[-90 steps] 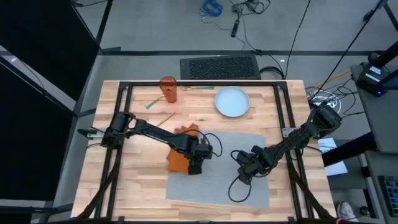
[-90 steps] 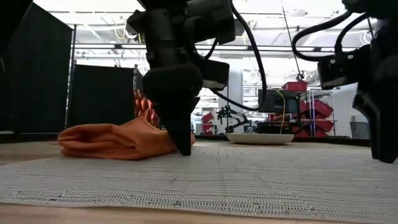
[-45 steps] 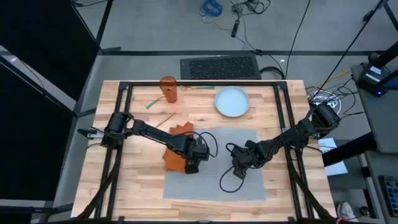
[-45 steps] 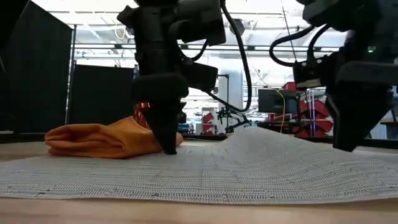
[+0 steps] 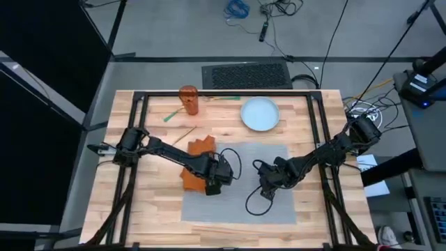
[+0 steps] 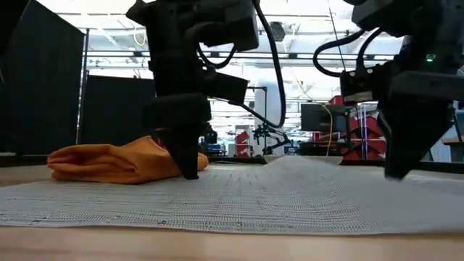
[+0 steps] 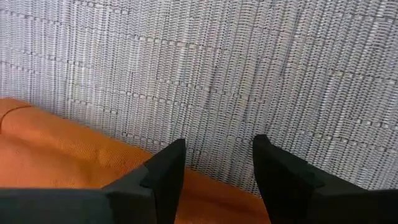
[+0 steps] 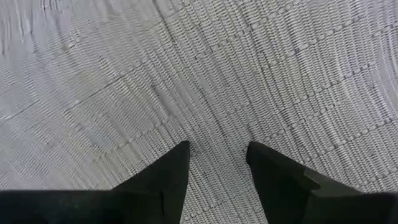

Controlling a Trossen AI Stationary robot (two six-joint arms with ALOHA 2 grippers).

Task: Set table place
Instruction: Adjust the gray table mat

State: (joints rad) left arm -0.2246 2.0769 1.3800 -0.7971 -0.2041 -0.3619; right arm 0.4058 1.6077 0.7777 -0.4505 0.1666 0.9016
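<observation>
The grey woven placemat (image 5: 240, 202) lies flat on the wooden table (image 5: 150, 209), with a low hump (image 6: 304, 163) in it between my two grippers. My left gripper (image 5: 212, 185) stands open on the mat's left part, right beside the crumpled orange napkin (image 5: 193, 167). My right gripper (image 5: 268, 185) stands open on the mat's right part. The pale round plate (image 5: 260, 113) sits on the table beyond the mat's far edge. My left gripper points down, and its fingertips (image 6: 190, 172) stand on the placemat's top (image 7: 217, 118) near its left edge. Mat shows in the gap between the fingers. The napkin (image 7: 56, 155) lies against the fingers' left side. My right gripper points down with its fingertips (image 6: 395, 172) on the placemat's top (image 8: 214, 118) in its right part. Only flat weave shows between the parted fingers. The mat rises in a hump to this gripper's left.
An orange cup (image 5: 189, 100) stands at the far left of the table, with a green stick (image 5: 171, 116) and a thin wooden stick (image 5: 187, 131) near it. The black frame (image 5: 315, 118) runs round the work area. Bare wood lies left of the napkin.
Both grippers have gone toward the table's left edge, fingertips down on the mat. The placemat has slid left with them, turned square to the table, and humped up between them. The napkin has been shoved left ahead of the left gripper.
</observation>
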